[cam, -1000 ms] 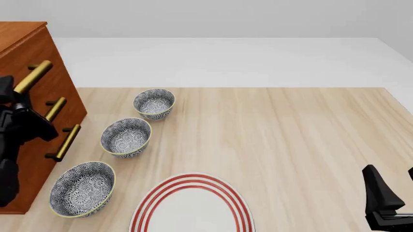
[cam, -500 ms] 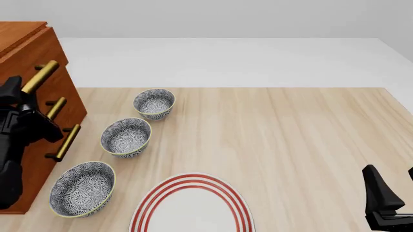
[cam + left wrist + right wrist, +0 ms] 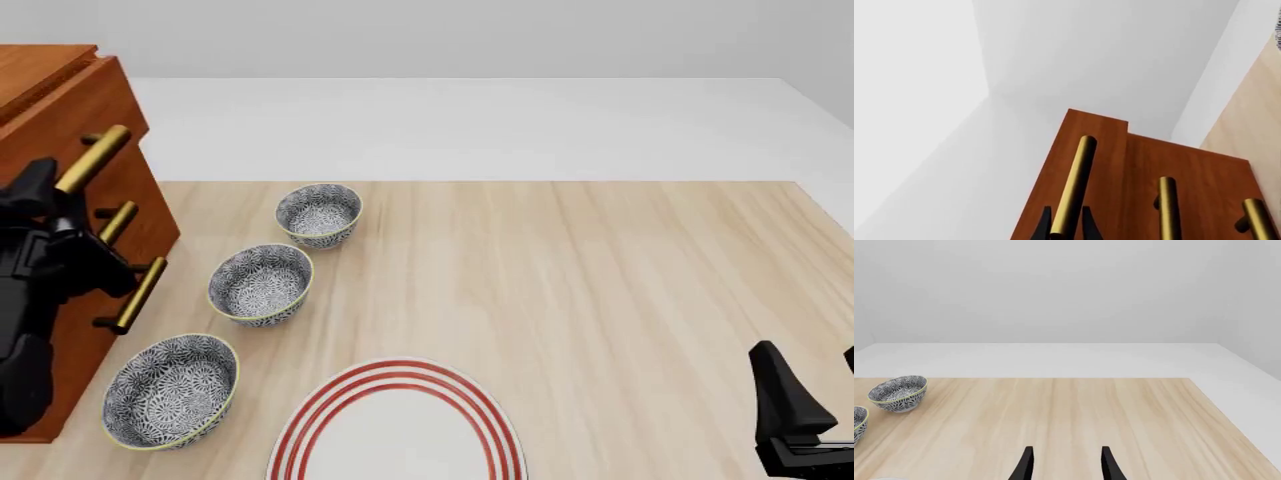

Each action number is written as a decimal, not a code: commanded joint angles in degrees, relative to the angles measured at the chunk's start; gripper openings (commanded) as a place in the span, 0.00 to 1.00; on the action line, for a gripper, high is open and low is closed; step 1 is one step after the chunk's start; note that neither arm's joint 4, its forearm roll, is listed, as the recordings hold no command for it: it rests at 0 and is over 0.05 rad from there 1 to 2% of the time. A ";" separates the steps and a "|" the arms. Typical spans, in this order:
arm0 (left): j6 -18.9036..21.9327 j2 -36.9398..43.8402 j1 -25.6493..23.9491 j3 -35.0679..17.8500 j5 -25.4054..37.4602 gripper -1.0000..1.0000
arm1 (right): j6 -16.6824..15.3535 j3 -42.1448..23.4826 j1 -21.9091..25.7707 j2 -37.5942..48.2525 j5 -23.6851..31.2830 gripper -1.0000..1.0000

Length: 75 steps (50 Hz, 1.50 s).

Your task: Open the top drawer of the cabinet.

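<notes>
So the desk fills most of the front view, and we've got the cabinet parked over at 9 o'clock on its left edge. That's why only our left arm is on the job: it's the one that comes in from that side.

The top drawer sits highest of the three, up around 10 o'clock. Its front stands proud of the two below, so we'd call it partly open, with more pull to go.

The plate with red rings is down at 6 o'clock. Three patterned bowls run in a slanted row just beside the cabinet's front, from 7 up toward 10 o'clock. We reckon they're close enough to be in the drawer's path if it comes out far.

The left end effector is closed down on the top handle. In the wrist view the two black fingers pinch the brass bar near its lower end, one each side. Gripping across the bar makes sense, since that gives us something to haul on.

The right end effector is parked at 4 o'clock, fingers apart, holding nothing, well apart from everything.
</notes>
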 commanded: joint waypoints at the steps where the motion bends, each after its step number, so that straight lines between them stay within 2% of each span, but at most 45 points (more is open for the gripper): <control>1: 0.74 0.58 -3.95 1.14 0.05 0.00 | 0.00 0.00 0.00 0.00 0.00 1.00; 44: 0.61 -0.78 -7.11 1.72 0.09 0.00 | 0.01 0.00 0.00 0.00 0.00 1.00; 75: 0.05 -1.19 -7.47 1.55 0.25 0.00 | 0.00 0.00 0.00 0.00 0.00 1.00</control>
